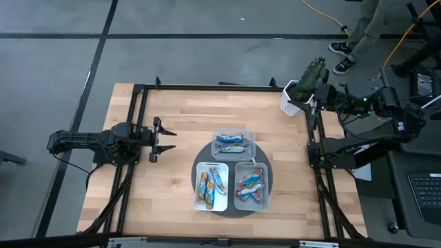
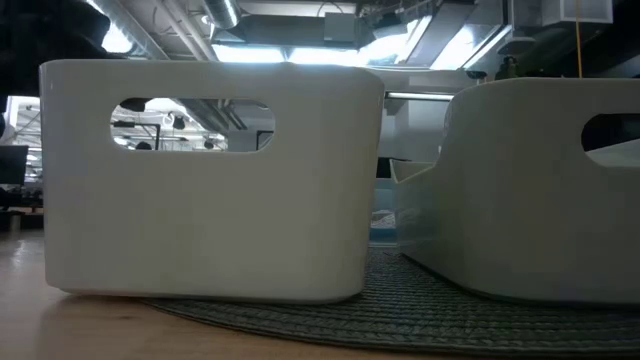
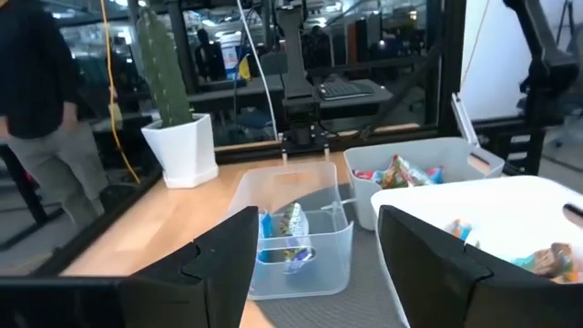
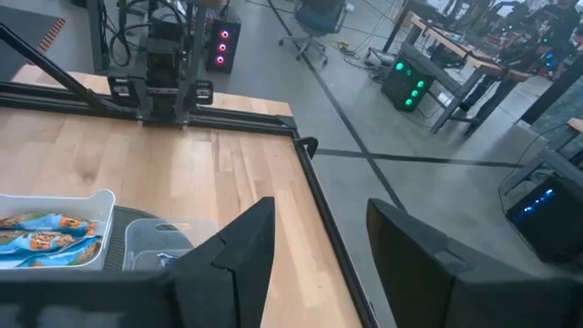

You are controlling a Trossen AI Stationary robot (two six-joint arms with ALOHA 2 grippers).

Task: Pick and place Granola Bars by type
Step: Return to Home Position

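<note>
**Figure. Sorted bars and idle tools, seen from overhead with wrist and table-level views.**

The Granola Bars (image 1: 231,142) are slim, crinkled and glossy in foil wrappers. They lie in three rectangular trays clustered on a round mat (image 1: 231,211).
- **Clear tray** (image 1: 249,134): at the mat's 12 o'clock, thin-walled and transparent, holding blue wrappers.
- **White tray** (image 1: 198,169): at 8 o'clock, opaque with rounded corners, holding blue-orange wrappers.
- **Grey tray** (image 1: 267,165): at 4 o'clock, holding red-and-blue wrappers.

The trays stand just beside one another. From table level the mat shows a dark woven, ribbed texture, and one opaque tray wall carries an oval handle slot. The mat lies toward 6 o'clock on the table (image 1: 172,103), a pale butcher-block top of jointed wood strips framed by black metal rails.

**Tools.**
- The left gripper (image 1: 165,139) sits at 9 o'clock from the mat, well apart from the trays. Its dark angular fingers (image 3: 228,251) are spread wide, gripping nothing and touching nothing.
- The right gripper (image 4: 321,208) is by the table's 2 o'clock corner. Its fingers (image 4: 241,246) are likewise parted and empty.

A green ribbed cactus (image 1: 313,72) in a white faceted pot (image 1: 293,100) stands on that same corner. A person's shoes (image 1: 342,56) show on the grey floor beyond, toward 1 o'clock.
</note>
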